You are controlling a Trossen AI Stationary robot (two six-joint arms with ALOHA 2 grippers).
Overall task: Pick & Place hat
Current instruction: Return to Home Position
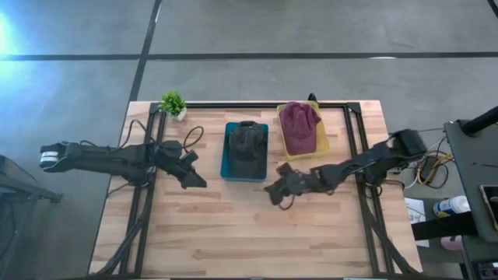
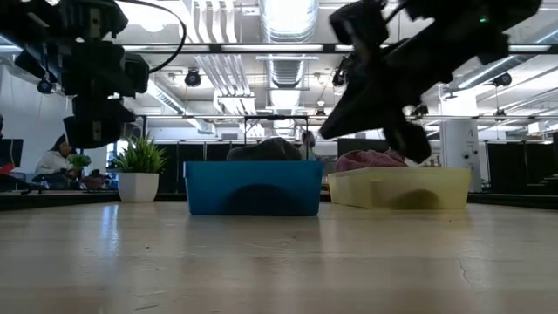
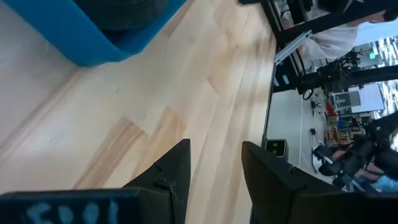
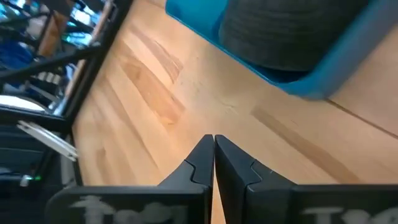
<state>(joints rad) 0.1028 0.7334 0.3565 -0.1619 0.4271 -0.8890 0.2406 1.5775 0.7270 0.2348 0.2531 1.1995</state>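
A dark grey hat [image 1: 247, 144] lies in a blue bin [image 1: 227, 163] at the table's middle; the bin [image 2: 252, 186] also shows in the low view. A maroon hat [image 1: 299, 124] lies in a yellow bin [image 1: 320, 144] to its right. My left gripper [image 1: 196, 179] hovers left of the blue bin, open and empty; its fingers [image 3: 214, 165] stand apart above bare wood. My right gripper [image 1: 274, 191] hovers just in front of the blue bin's near right corner, shut and empty [image 4: 214, 144]. Both are above the table in the low view.
A small potted plant [image 1: 173, 103] stands at the table's far left corner. Black frame rails [image 1: 358, 155] run along the left and right sides and the far edge. The near half of the wooden table [image 1: 249, 233] is bare wood.
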